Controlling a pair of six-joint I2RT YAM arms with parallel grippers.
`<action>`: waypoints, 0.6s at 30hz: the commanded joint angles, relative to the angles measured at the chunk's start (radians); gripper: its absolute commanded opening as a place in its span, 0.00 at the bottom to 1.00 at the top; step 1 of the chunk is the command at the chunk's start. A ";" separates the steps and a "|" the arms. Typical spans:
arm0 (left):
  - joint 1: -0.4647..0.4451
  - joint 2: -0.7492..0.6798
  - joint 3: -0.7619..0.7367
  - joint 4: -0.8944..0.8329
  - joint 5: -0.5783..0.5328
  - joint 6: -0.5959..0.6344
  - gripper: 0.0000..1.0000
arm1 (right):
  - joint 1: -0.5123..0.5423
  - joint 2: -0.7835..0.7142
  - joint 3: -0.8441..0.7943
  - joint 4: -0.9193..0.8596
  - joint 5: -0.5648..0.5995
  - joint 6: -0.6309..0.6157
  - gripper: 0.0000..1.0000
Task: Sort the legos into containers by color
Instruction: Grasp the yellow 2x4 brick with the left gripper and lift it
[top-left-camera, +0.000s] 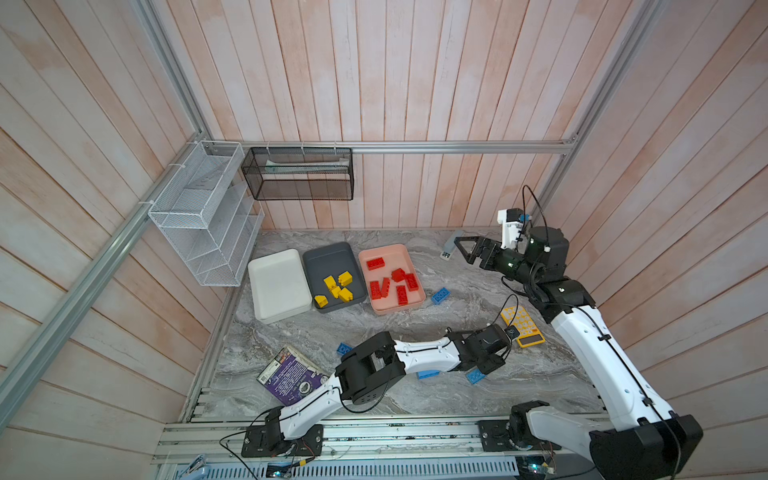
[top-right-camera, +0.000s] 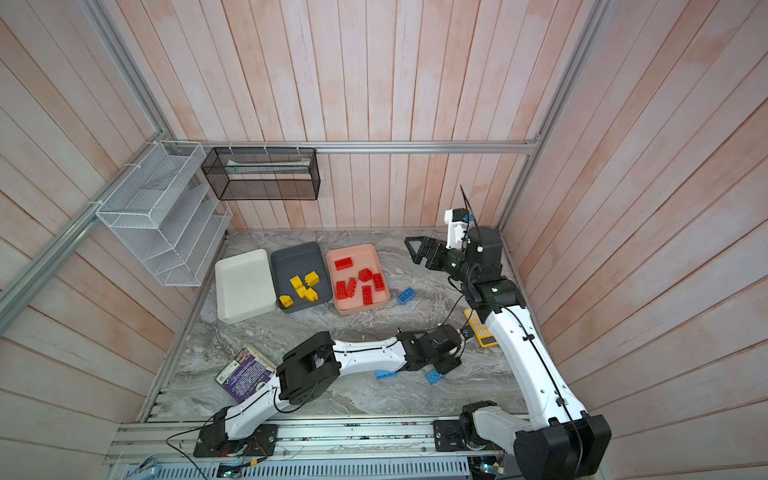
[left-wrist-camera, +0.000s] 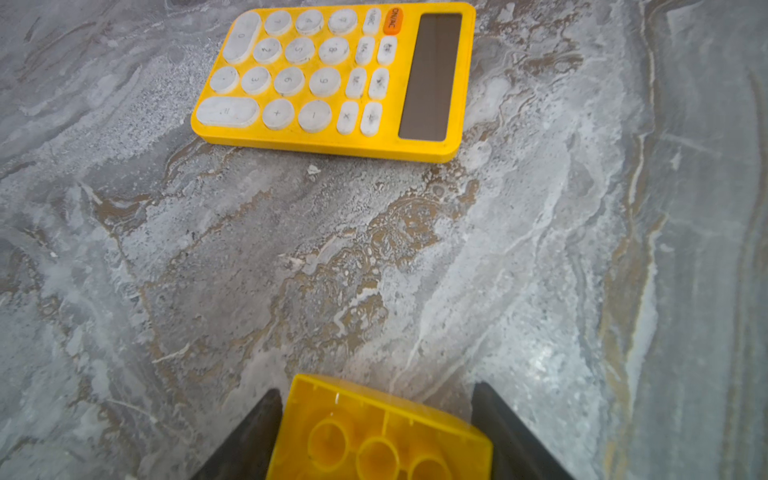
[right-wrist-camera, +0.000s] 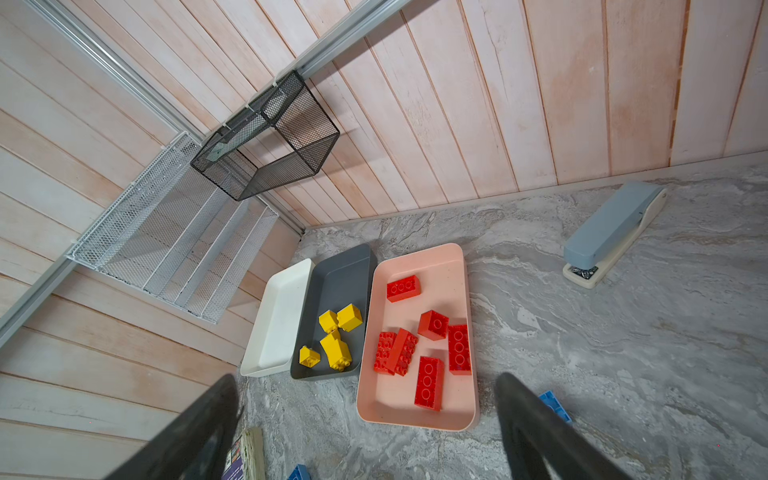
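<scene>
Down low on the right half of the marble tabletop (left-wrist-camera: 291, 249) was the left gripper (left-wrist-camera: 376, 388), its arm reached across the middle. Its two dark fingers (left-wrist-camera: 249, 440) sat hard against either side of a yellow brick (left-wrist-camera: 378, 432), clamped on it by the look of things. The brick's hollow underside was turned to the wrist camera. The yellow calculator (left-wrist-camera: 332, 79) lay flat just beyond, apart from the brick.

In both top views that brick was hidden under the gripper. A blue brick (top-left-camera: 476, 376) sat just beside the gripper on its near side. A second blue brick (top-left-camera: 428, 374) poked out from under the forearm, and a third blue brick (top-left-camera: 344, 349) lay by the elbow. A fourth blue brick (top-left-camera: 440, 296) rested on the table just right of the salmon pink tray (top-left-camera: 399, 253).

Over at the far right, the right gripper (top-left-camera: 462, 250) hung above the table with its jaws wide apart and nothing between them. A grey-blue stapler (right-wrist-camera: 611, 232) lay on the table near the far wall.

The three trays stood side by side at the far left of the table. The white tray (top-left-camera: 279, 286) was leftmost. The dark grey tray (top-left-camera: 332, 259) in the middle held a cluster of yellow bricks (top-left-camera: 338, 286). The pink one on the right held six red bricks (top-left-camera: 392, 282). A purple book (top-left-camera: 291, 374) lay at the near left.
</scene>
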 joint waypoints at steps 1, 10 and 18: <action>0.007 -0.056 -0.019 -0.012 -0.028 0.022 0.60 | 0.000 -0.015 -0.016 0.009 -0.007 -0.014 0.96; 0.021 -0.175 -0.118 0.012 -0.067 0.014 0.58 | 0.001 0.005 -0.051 0.030 0.022 -0.018 0.96; 0.065 -0.327 -0.286 0.045 -0.099 -0.013 0.58 | -0.002 0.029 -0.069 0.057 0.065 -0.007 0.96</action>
